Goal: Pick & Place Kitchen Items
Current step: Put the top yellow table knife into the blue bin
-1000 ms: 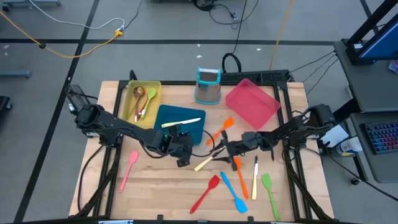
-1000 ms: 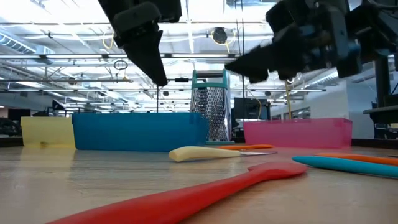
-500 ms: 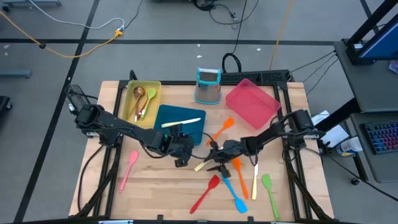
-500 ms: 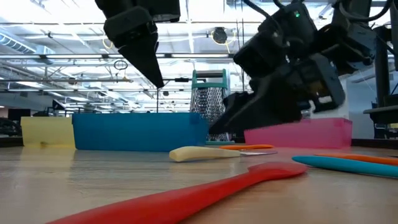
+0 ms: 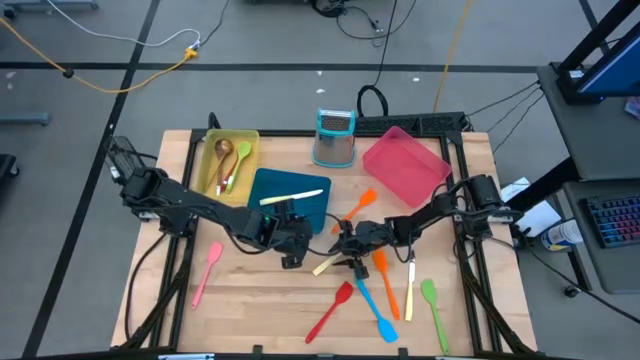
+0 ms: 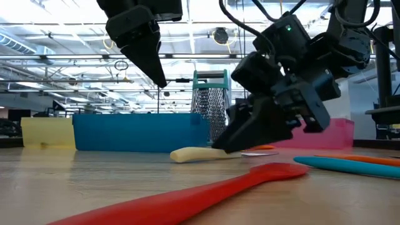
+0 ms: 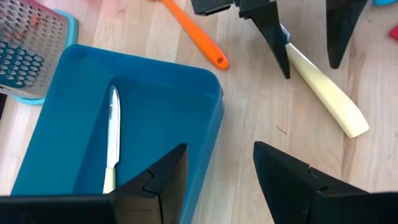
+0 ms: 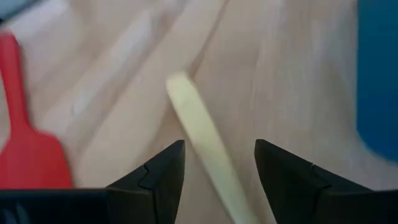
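Note:
A cream-handled knife (image 5: 326, 264) lies flat on the table in front of the blue tray (image 5: 268, 186). My right gripper (image 5: 345, 256) is open and low over the table. Its fingers stand on either side of the knife's handle (image 8: 202, 134), as the left wrist view also shows (image 7: 308, 62). My left gripper (image 5: 290, 252) is open and empty. It hangs above the table by the blue tray's near right corner (image 7: 214, 93). A second cream-handled knife (image 7: 112, 140) lies in the blue tray. My right gripper comes slanting down from the table's right, with the knife's handle (image 7: 323, 93) between its open fingers. One finger (image 7: 273, 37) stands close by the handle's blade end. I cannot tell whether it touches. The knife lies flat on the table.
The yellow tray (image 5: 212, 150) at the far left holds a wooden and a green spoon. The grater (image 5: 335, 137) and the pink tray (image 5: 405, 165) stand at the back. Orange (image 5: 356, 207), red (image 5: 332, 310), blue (image 5: 375, 308) and pink (image 5: 207, 272) spatulas, a knife (image 5: 410, 288) and a green spoon (image 5: 433, 308) lie around.
My right gripper has gone toward the table's left edge and down, from above the orange spatulas to the cream-handled knife, and now straddles its handle with open fingers. The knife has not moved.

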`<action>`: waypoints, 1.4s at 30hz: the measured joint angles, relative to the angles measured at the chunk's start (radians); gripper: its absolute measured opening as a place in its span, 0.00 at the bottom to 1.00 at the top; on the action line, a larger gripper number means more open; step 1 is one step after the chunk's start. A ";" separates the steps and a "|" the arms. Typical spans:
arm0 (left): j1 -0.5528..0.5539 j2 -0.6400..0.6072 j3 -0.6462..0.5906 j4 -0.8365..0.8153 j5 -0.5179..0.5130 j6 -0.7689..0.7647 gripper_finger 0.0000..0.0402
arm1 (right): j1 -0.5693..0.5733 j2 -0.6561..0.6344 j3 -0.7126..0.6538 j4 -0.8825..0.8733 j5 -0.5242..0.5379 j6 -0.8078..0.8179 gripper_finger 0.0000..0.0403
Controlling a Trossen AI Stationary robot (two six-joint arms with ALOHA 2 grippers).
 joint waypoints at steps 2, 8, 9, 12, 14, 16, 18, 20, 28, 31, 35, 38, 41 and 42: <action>0.000 0.000 0.000 0.000 0.000 -0.002 0.47 | -0.001 0.000 0.000 -0.012 0.000 -0.005 0.46; 0.000 0.000 0.000 0.000 0.001 -0.007 0.47 | -0.014 0.000 0.000 -0.016 0.001 -0.006 0.46; 0.000 0.000 0.000 0.000 0.001 -0.006 0.47 | -0.017 0.000 0.000 -0.017 0.000 -0.010 0.45; 0.000 0.000 0.000 0.000 0.001 -0.006 0.47 | -0.020 0.000 0.000 -0.039 0.000 -0.024 0.41; 0.000 0.000 0.000 0.000 0.001 -0.006 0.47 | -0.020 -0.001 0.000 -0.051 -0.002 -0.024 0.37; 0.000 0.000 0.000 0.000 0.001 -0.005 0.47 | -0.019 -0.001 0.000 -0.057 -0.005 -0.027 0.32; 0.000 0.000 0.000 -0.001 0.001 -0.005 0.47 | -0.019 -0.001 0.000 -0.056 -0.008 -0.041 0.28; 0.000 0.000 0.000 -0.001 0.001 -0.005 0.47 | -0.019 -0.001 0.000 -0.057 -0.011 -0.066 0.24; 0.000 0.000 0.000 -0.001 0.001 -0.004 0.47 | -0.025 0.000 0.000 -0.040 -0.018 -0.155 0.08; -0.002 0.000 0.000 -0.001 0.001 -0.021 0.47 | -0.021 0.000 0.000 -0.039 -0.041 -0.157 0.08; -0.002 0.000 0.000 -0.001 0.002 -0.065 0.47 | -0.017 -0.007 -0.001 -0.039 -0.058 -0.164 0.08; -0.002 0.000 0.000 0.000 0.002 -0.106 0.47 | -0.019 -0.020 -0.001 -0.039 -0.083 -0.165 0.10; -0.002 0.000 0.000 0.019 0.002 -0.161 0.47 | -0.018 -0.044 -0.002 -0.047 -0.108 -0.196 0.10; -0.004 0.000 0.000 0.034 0.006 -0.185 0.47 | -0.017 -0.053 -0.002 -0.049 -0.109 -0.210 0.10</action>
